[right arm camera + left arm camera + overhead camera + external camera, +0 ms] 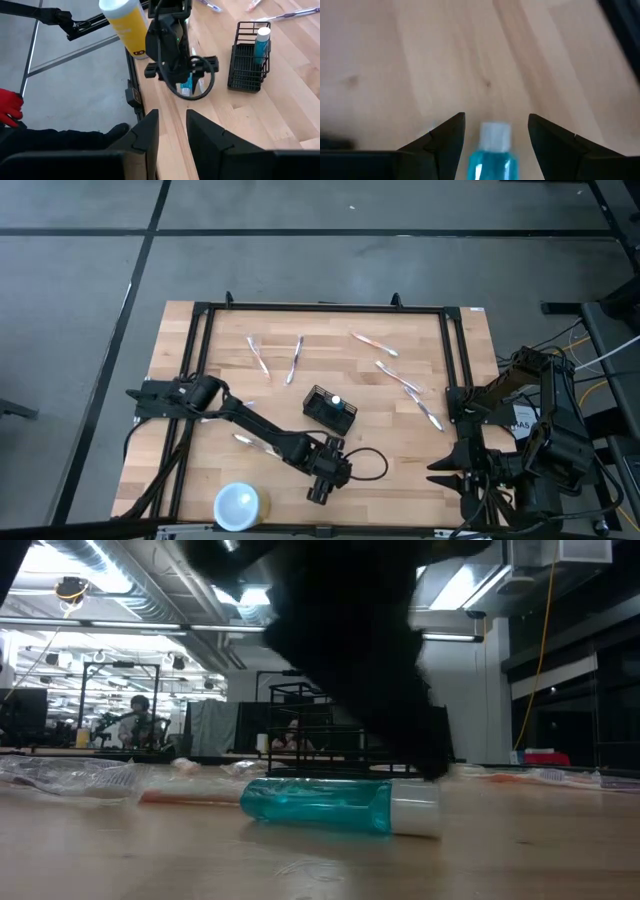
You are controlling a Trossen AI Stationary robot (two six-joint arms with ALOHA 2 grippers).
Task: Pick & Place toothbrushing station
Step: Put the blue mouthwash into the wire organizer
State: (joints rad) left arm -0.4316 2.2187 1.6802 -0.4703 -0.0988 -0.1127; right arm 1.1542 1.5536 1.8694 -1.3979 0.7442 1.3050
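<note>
The black mesh caddy (328, 409) stands on its base at the table's middle, and an upright teal tube with a white cap (338, 402) is in it. The caddy also shows in the right wrist view (247, 62). A second teal tube (320, 807) with a white cap (495, 135) lies flat on the table near the front edge. My left gripper (495, 125) is open just above it, one finger on either side of the cap end, with a gap on both sides. In the high view, my left gripper (322, 490) hides this tube. My right gripper (172, 125) is open and empty at the table's right edge.
A yellow canister with a white lid (237, 506) stands at the front left. Several wrapped toothbrushes (292, 360) lie across the far half and right side. A black cable loop (372, 465) hangs by my left gripper. A black frame (320, 307) borders the table.
</note>
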